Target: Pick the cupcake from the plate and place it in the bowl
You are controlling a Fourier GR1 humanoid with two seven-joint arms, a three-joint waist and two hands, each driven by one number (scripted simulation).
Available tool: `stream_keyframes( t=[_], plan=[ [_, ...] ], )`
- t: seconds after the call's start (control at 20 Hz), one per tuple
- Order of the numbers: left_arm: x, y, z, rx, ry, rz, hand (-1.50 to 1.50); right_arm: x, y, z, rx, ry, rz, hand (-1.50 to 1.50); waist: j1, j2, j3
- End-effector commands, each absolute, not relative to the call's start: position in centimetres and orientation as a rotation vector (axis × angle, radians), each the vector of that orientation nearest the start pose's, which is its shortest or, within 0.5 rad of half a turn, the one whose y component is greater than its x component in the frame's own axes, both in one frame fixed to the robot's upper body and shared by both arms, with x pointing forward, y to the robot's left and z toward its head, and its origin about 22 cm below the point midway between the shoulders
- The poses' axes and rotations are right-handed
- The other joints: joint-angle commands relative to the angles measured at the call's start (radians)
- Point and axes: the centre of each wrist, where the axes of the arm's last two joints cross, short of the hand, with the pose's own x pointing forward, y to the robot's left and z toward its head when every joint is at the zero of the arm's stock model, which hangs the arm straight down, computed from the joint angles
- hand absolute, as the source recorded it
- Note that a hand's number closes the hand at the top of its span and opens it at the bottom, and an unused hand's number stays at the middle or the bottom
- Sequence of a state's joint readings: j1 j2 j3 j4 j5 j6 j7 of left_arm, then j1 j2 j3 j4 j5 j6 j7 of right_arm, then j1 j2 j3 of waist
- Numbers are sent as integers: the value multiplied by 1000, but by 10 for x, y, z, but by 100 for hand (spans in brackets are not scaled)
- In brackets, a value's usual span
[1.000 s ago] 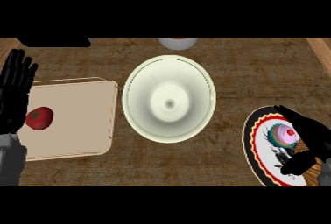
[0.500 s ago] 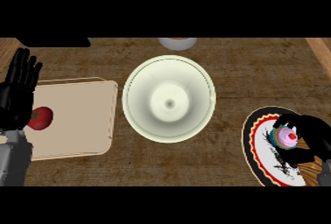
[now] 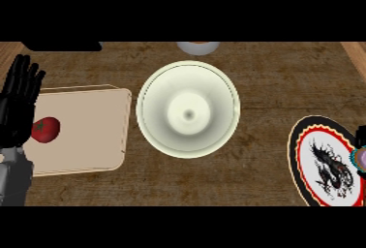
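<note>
While the left hand (image 3: 20, 104) rests open at the left edge, fingers straight and pointing up, the right hand can barely be seen: only a dark sliver at the right border, too little to tell open from closed. Beside that sliver a small pink and teal shape, likely the cupcake (image 3: 361, 159), sits at the plate's (image 3: 309, 145) right rim, mostly cut off by the edge. Plate centre shows only its dark pattern. Bowl (image 3: 188, 108), pale and wide, stands mid-counter, well apart from the plate. A tomato (image 3: 44, 130) lies on the cutting board (image 3: 85, 128), partly behind the left hand.

Risk: the carry to the bowl is long and starts out of sight; a poor hold could tip the cupcake onto the counter.
</note>
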State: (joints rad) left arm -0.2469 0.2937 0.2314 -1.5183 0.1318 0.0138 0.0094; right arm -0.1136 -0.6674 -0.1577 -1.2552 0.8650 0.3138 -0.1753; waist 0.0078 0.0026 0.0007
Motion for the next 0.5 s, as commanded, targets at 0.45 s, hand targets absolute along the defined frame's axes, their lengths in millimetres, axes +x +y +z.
stream_keyframes(
  t=[0.45],
  plan=[
    [295, 326, 99, 270, -1798, 28, 0, 255, -483, 175, -1128, -1152, 1134, 150, -19, -7, -1]
  ],
)
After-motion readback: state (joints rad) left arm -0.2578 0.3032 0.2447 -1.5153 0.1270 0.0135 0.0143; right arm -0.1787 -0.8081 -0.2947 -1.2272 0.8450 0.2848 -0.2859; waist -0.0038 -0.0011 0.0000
